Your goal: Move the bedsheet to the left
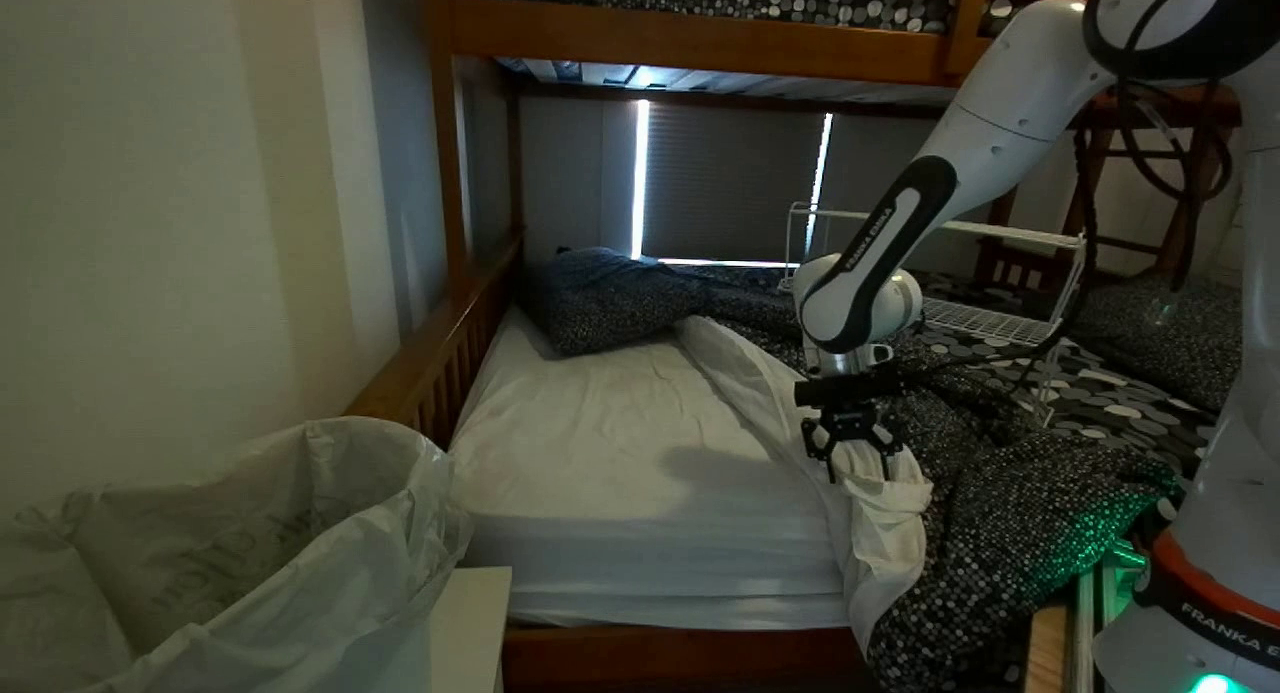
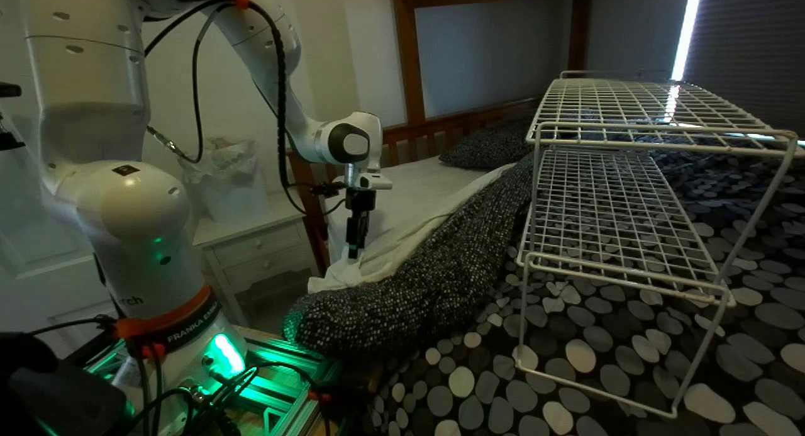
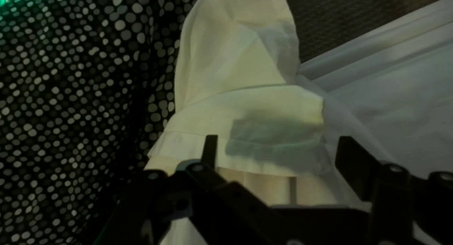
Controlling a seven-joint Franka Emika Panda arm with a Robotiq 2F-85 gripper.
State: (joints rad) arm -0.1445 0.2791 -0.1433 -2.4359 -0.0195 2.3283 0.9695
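The cream-white bedsheet [image 1: 885, 533] lies bunched along the edge of the white mattress [image 1: 620, 473], beside the dark dotted comforter. It shows in an exterior view [image 2: 402, 244] as a long fold, and in the wrist view [image 3: 237, 61] with a hemmed band folded over. My gripper [image 1: 858, 470] points down at the sheet's near end; it also shows in an exterior view [image 2: 353, 255] side-on. In the wrist view, the gripper's fingers [image 3: 278, 138] are wide apart with the folded hem below and between them. I cannot tell whether the fingertips touch the cloth.
The dark dotted comforter [image 1: 1010, 523] is heaped beside the sheet. A white wire rack [image 2: 622, 222] stands on the bedding. A dark pillow [image 1: 610, 298] lies at the far end. A wooden bed rail [image 1: 430, 363] and a bagged bin [image 1: 300, 553] are at the bed's other side.
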